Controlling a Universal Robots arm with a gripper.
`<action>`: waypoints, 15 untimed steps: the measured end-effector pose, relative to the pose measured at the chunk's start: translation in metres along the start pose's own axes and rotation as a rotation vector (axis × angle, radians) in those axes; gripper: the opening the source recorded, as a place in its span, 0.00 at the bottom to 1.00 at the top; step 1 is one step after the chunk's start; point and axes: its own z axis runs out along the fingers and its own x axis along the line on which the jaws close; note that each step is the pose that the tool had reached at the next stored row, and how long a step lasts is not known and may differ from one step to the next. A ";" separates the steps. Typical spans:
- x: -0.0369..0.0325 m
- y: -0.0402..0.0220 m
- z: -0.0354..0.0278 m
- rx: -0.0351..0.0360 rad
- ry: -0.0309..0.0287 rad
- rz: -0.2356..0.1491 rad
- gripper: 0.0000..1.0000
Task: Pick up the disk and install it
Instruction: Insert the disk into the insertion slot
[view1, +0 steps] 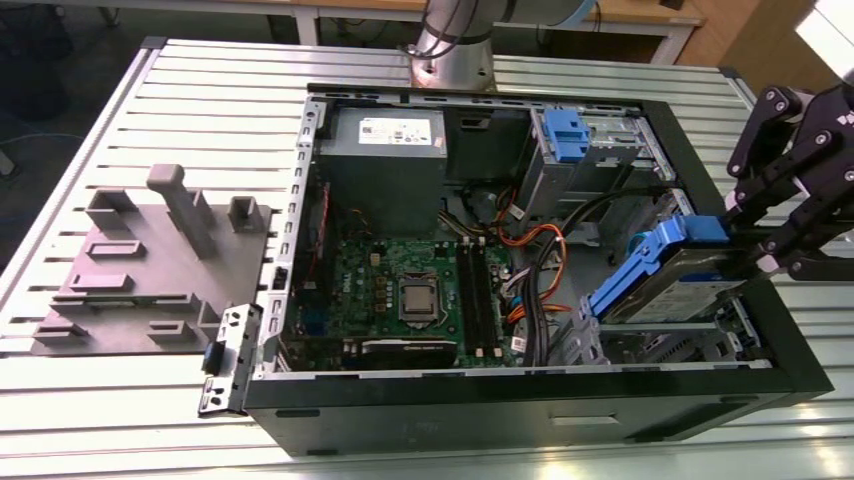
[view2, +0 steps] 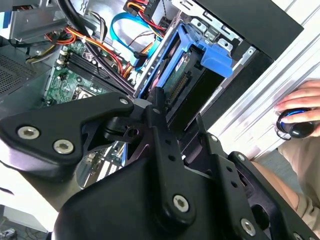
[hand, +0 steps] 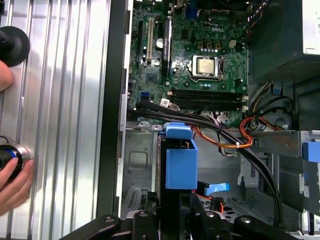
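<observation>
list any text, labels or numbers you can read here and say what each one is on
White sticker on the grey box: print is there, too small to read.
Motherboard: small white markings by the processor socket, one of which reads "DELL".
The disk: it sits tilted and no label text can be made out.
No other signs or numbers are readable.

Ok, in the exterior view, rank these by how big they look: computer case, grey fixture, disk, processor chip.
Largest to smallest:
1. computer case
2. grey fixture
3. disk, seen tilted, so its full face does not show
4. processor chip
</observation>
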 end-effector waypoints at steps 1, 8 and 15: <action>0.0000 0.0000 0.0001 0.0000 -0.0002 0.000 0.35; 0.0004 -0.0005 0.0063 0.0000 -0.0001 0.000 0.35; 0.0015 -0.0017 0.0189 0.0000 -0.0002 0.000 0.35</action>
